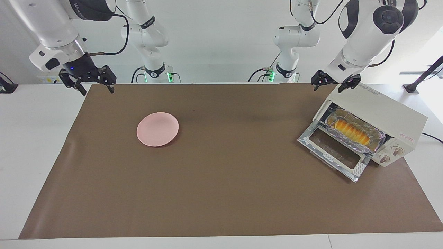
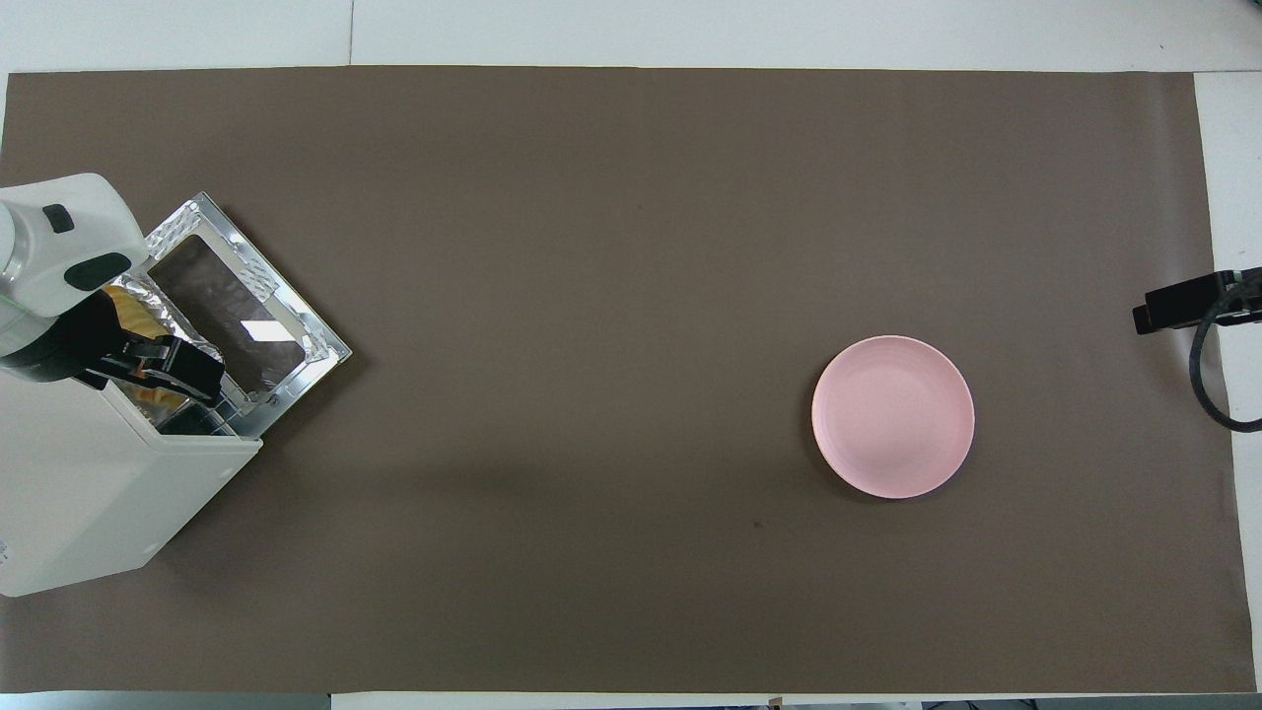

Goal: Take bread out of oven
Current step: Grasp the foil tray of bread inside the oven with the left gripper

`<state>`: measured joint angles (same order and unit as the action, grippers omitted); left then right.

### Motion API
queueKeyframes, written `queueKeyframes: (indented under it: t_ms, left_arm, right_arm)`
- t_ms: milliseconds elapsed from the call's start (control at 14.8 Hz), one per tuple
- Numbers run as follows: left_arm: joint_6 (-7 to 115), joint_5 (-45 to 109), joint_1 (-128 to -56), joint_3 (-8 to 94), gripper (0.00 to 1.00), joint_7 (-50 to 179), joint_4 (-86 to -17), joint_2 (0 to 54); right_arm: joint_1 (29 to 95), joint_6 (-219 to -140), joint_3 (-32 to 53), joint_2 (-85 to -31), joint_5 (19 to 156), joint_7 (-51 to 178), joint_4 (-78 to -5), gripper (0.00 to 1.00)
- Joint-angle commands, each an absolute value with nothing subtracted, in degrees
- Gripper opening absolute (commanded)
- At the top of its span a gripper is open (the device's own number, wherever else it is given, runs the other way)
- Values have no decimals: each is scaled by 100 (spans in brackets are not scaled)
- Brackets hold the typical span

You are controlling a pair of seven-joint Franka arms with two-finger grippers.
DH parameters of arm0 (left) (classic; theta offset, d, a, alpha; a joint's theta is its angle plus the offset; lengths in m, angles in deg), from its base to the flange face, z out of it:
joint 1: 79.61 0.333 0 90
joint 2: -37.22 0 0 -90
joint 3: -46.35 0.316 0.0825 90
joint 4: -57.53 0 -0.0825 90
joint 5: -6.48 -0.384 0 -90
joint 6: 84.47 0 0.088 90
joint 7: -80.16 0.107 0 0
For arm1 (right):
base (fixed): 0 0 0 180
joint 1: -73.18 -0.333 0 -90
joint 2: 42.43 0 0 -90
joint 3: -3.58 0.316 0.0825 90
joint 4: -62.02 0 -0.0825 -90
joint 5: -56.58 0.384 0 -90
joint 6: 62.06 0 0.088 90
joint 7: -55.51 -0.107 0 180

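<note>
The cream-white oven stands at the left arm's end of the table with its glass door dropped open. The golden ridged bread lies in a crinkled foil tray inside it. My left gripper is open in the air over the oven's top, above the opening, touching nothing. In the overhead view the left gripper covers most of the bread; the oven and door show. My right gripper is open and empty and waits over the table's edge at the right arm's end.
A round pink plate lies empty on the brown mat, toward the right arm's end; it also shows in the overhead view. The right gripper shows at that view's edge with a hanging cable.
</note>
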<state>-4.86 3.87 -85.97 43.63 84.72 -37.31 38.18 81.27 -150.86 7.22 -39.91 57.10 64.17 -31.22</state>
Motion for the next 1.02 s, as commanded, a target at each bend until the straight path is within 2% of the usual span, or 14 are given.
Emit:
queueKeyframes:
  t_ms: [0, 271, 474, 609, 812, 947]
  left_arm:
    - [-361, 305, -8594, 4319, 100, 8429, -3863, 3942]
    - [-291, 305, -8498, 4319, 100, 8446, -3897, 3968]
    - [550, 305, -8454, 4319, 100, 7398, -3968, 3890]
    - [851, 305, -8453, 4328, 100, 6560, -3907, 3601]
    - [1149, 148, -8410, 4345, 100, 5356, -3433, 2802]
    - [1571, -28, -8261, 4450, 100, 5064, -3449, 2572]
  right_arm:
    - [8188, -15154, 789, -3900, 5650, 6334, -3246, 100]
    - [8153, -15145, 789, -3900, 5650, 6342, -3228, 100]
    - [8144, -15145, 789, -3900, 5650, 6334, -3237, 100]
    - [8144, -15145, 789, -3900, 5650, 6334, -3237, 100]
    - [8144, -15136, 789, -3900, 5650, 6334, -3237, 100]
    - [8144, -15136, 789, -3900, 5650, 6334, -3237, 100]
